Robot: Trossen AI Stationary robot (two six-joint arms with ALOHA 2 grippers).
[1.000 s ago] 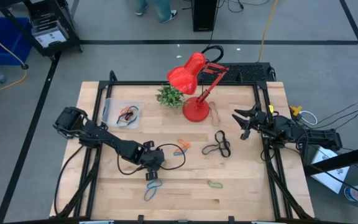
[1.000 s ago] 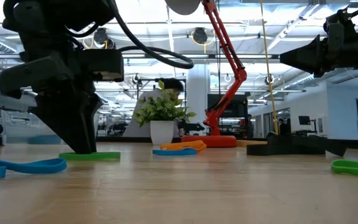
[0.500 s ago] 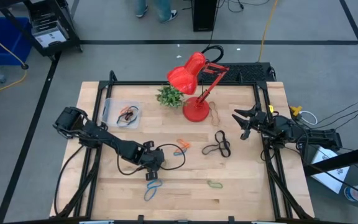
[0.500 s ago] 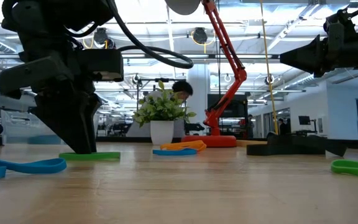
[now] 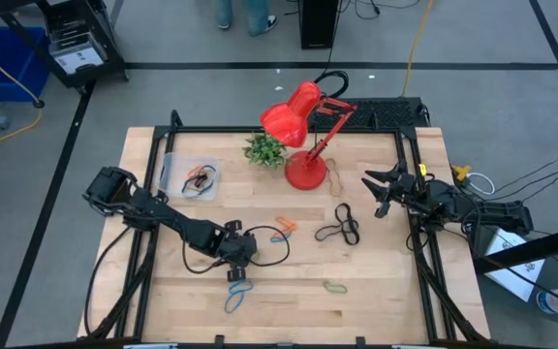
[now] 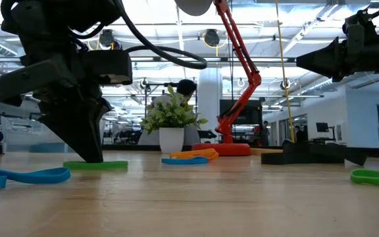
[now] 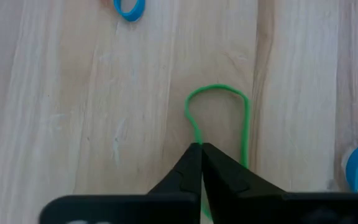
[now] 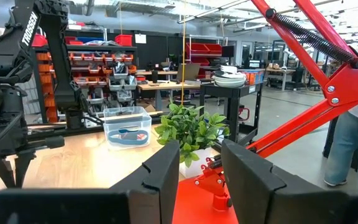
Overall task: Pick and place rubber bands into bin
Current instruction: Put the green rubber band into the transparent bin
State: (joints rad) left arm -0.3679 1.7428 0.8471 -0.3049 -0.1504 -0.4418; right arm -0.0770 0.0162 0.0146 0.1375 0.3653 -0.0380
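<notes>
**Left jaws pinched on a green band; most bands not yet binned.**
The left gripper (image 7: 201, 149), jaws together on the green rubber band (image 7: 219, 121), is low on the surface (image 5: 376, 301); the bin (image 5: 190, 177) holds a few bands, while blue (image 5: 237, 296), orange (image 5: 286, 225), black (image 5: 340, 226) and another green (image 5: 334, 287) lie loose. The right gripper (image 5: 383, 189) waits, jaws apart.

The table (image 5: 376, 301) is seen from overhead and level at its top; the lamp (image 5: 303, 121) is shared.
</notes>
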